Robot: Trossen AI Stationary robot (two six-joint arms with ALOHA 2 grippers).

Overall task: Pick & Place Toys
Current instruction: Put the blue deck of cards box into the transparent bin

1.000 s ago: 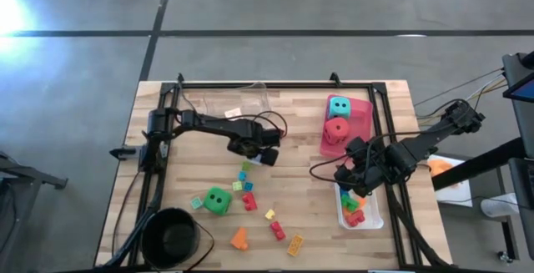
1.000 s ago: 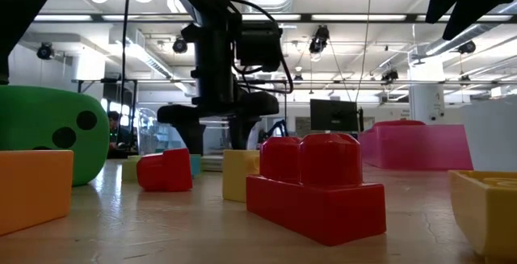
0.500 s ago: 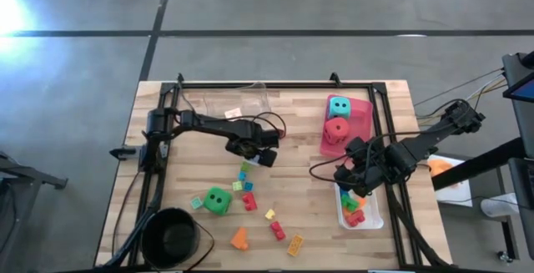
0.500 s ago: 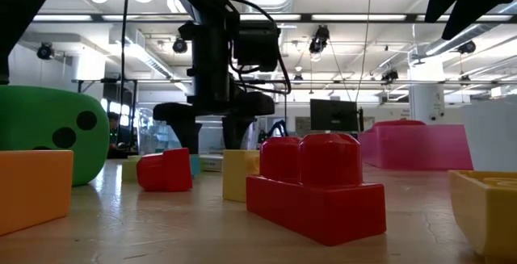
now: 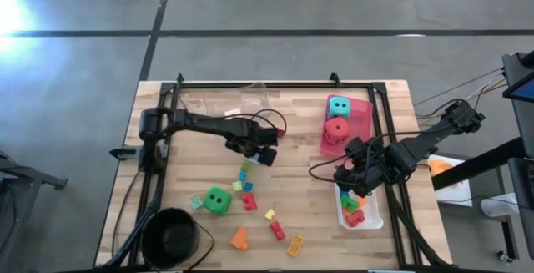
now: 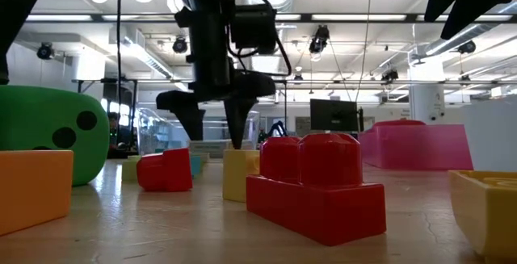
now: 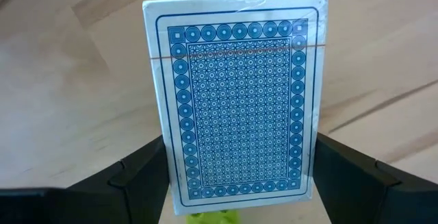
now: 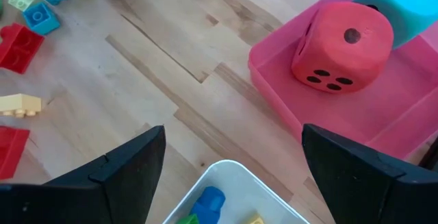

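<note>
My left gripper [image 5: 259, 152] points down over the middle of the table and is shut on the blue card box [image 7: 239, 101]. In the low view its fingers [image 6: 194, 127] stand above the table top. Small bricks [image 5: 249, 199] and the green die [image 5: 218, 199] lie on the wood nearer the front edge. The teal die [image 5: 339, 106] and red die [image 5: 336, 128] sit in the pink tray [image 5: 364, 116]. My right gripper [image 5: 346, 177] hangs open above the table's right side, between the pink tray and the white tray [image 5: 374, 216]. My left gripper pinches the card box by its two long sides [image 7: 171, 162], near one short end, between its two fingers [image 7: 137, 176]. The fingers come from above, pointing down, and lie across the box. The box stays level, its patterned face up, above the wood.
A black bowl [image 5: 171, 235] stands at the front left corner and a clear tray [image 5: 225, 102] at the back. The white tray [image 8: 226, 183] holds several bricks. A black frame [image 5: 384, 139] runs round the table. Bare wood lies between the bricks and the pink tray.
My left gripper has gone up from the table with the card box between its fingers; in the low view its fingertips now stand higher than the bricks. My right gripper has kept still.
</note>
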